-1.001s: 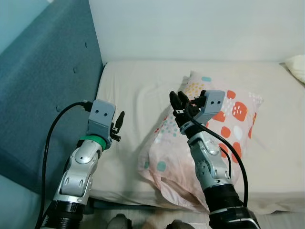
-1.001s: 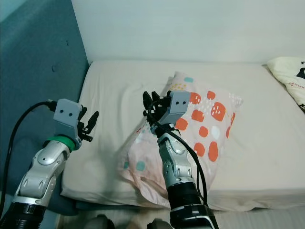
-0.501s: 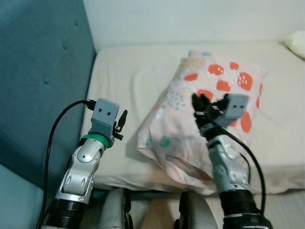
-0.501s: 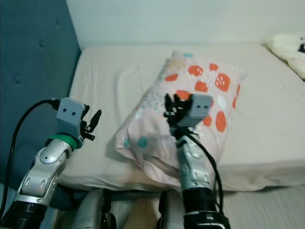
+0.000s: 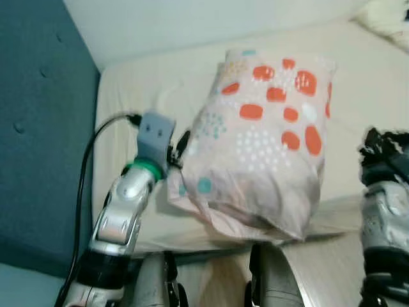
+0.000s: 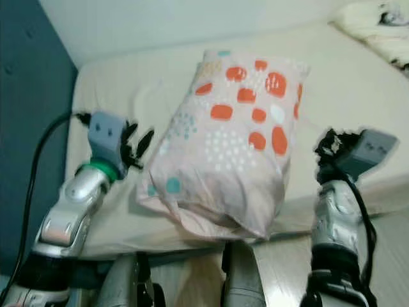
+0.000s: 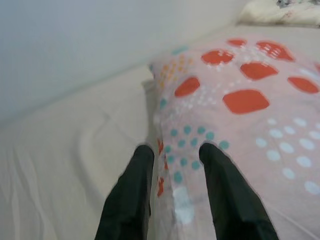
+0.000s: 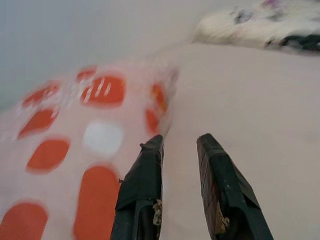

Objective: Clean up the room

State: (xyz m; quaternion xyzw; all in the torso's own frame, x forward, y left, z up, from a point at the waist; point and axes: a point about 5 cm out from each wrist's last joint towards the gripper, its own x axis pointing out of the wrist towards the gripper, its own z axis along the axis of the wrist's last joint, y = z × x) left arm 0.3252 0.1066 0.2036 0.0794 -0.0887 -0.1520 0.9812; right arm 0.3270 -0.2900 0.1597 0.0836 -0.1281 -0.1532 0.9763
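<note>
On the cream mattress (image 5: 134,96), a pink spotted pillow (image 5: 262,141) lies at centre. Left gripper (image 7: 172,165) sits at the pillow's 9 o'clock edge, fingers parted, holding nothing. Right gripper (image 8: 180,145), at 3 o'clock, fingers slightly apart, empty.

Right wrist camera: you look along the right gripper (image 8: 180,145), its two black fingers (image 8: 145,175) parted with a narrow gap and nothing between them. Under and beside one finger lies the pale pink pillow with orange-red blotches and one white patch (image 8: 75,150). Past the fingertips runs the plain cream bedsheet (image 8: 250,110). Far off on it, a blurred white cloth with dark markings (image 8: 260,22). A pale wall (image 8: 90,30) stands behind.
</note>
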